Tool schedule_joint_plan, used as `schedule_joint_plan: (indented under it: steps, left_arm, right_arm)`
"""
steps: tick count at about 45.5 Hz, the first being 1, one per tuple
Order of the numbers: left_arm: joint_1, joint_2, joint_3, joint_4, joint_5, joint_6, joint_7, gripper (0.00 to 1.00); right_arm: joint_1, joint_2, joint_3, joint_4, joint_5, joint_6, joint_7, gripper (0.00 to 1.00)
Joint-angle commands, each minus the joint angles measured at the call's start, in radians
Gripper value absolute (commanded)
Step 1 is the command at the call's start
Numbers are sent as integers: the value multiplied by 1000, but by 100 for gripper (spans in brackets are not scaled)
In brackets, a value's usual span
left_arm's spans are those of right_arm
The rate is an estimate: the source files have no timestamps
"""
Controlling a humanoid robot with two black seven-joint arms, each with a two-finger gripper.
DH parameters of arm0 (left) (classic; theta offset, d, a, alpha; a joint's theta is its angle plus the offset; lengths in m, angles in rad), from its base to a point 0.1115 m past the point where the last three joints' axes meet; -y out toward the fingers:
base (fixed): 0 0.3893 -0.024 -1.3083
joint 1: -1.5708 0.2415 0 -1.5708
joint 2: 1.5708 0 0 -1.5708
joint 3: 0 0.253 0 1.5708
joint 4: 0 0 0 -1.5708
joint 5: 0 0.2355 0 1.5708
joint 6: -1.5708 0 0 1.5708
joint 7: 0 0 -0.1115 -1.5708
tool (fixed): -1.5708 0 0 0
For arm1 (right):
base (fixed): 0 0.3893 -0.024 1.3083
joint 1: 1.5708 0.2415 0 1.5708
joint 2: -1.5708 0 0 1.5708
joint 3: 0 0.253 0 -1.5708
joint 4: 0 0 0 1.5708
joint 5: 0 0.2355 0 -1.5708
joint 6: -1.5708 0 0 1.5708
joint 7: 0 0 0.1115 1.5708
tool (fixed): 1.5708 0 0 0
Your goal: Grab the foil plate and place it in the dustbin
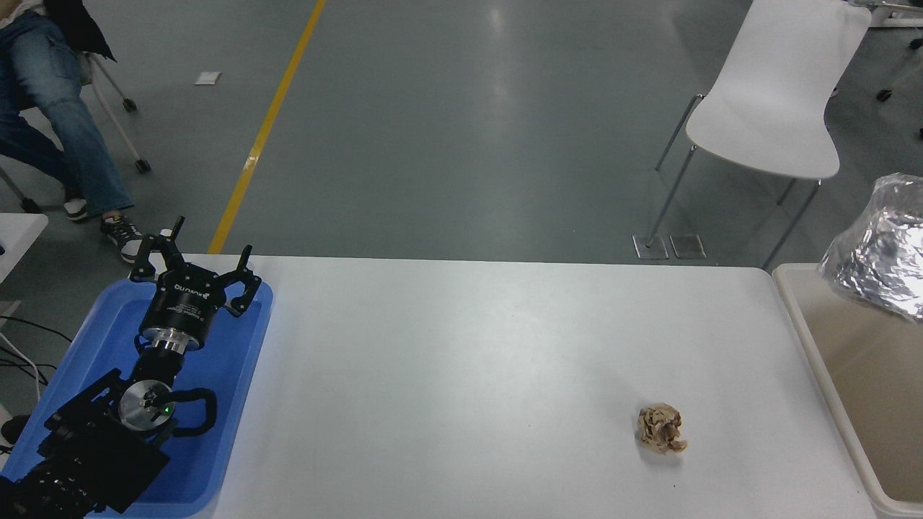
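The foil plate (881, 252) hung over the dustbin (800, 328) at the counter's (461, 375) right, presumably carried there for dropping by the unseen right gripper, while the left gripper (196, 268) rested, fingers spread, over the blue tray (238, 375).

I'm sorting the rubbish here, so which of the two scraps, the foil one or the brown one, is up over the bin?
The foil plate, shiny and crinkled, above the dustbin at the right edge. The brown paper ball lies on the white table.
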Motion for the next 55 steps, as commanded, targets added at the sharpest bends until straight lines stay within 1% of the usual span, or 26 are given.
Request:
schedule_joint_plan:
  steps: [1, 3, 9, 13, 22, 31, 32, 35, 36, 37, 40, 50, 55]
  left_arm:
    - [0, 0, 0, 0, 0, -1, 0, 100]
    - [0, 0, 0, -1, 0, 1, -1, 100]
    - [0, 1, 0, -1, 0, -1, 0, 100]
    - [0, 0, 0, 0, 0, -1, 0, 100]
    - [0, 0, 0, -1, 0, 1, -1, 100]
    - [0, 0, 0, 0, 0, -1, -1, 100]
    - [0, 1, 0, -1, 0, 1, 0, 100]
    - [0, 0, 0, -1, 0, -1, -1, 100]
    - [0, 0, 0, 0, 0, 1, -1, 100]
    - [0, 0, 0, 0, 0, 1, 0, 100]
    - [0, 0, 0, 0, 0, -1, -1, 100]
    - [0, 0, 0, -1, 0, 1, 0, 100]
    - [0, 0, 0, 0, 0, -1, 0, 100]
  right_arm:
    - [-222, 97, 98, -168, 57, -129, -54, 0]
    - [-248, 105, 129, -177, 57, -138, -66, 0]
    - [-319, 131, 186, -202, 57, -166, -80, 0]
    - [-349, 137, 204, -203, 58, -180, -97, 0]
    - [-403, 142, 267, -205, 58, -190, -101, 0]
    - [-422, 139, 275, -218, 61, -200, -101, 0]
    - [-422, 139, 275, -218, 61, -200, -101, 3]
    - [-429, 137, 275, -217, 63, -200, -100, 28]
    - [-432, 136, 275, -217, 61, -200, -100, 37]
    - [-438, 136, 273, -217, 61, -200, -100, 50]
    - [-446, 136, 267, -215, 58, -203, -98, 99]
    - [-391, 129, 264, -171, 57, -189, -100, 100]
    - [-284, 91, 261, -107, 55, -186, -100, 100]
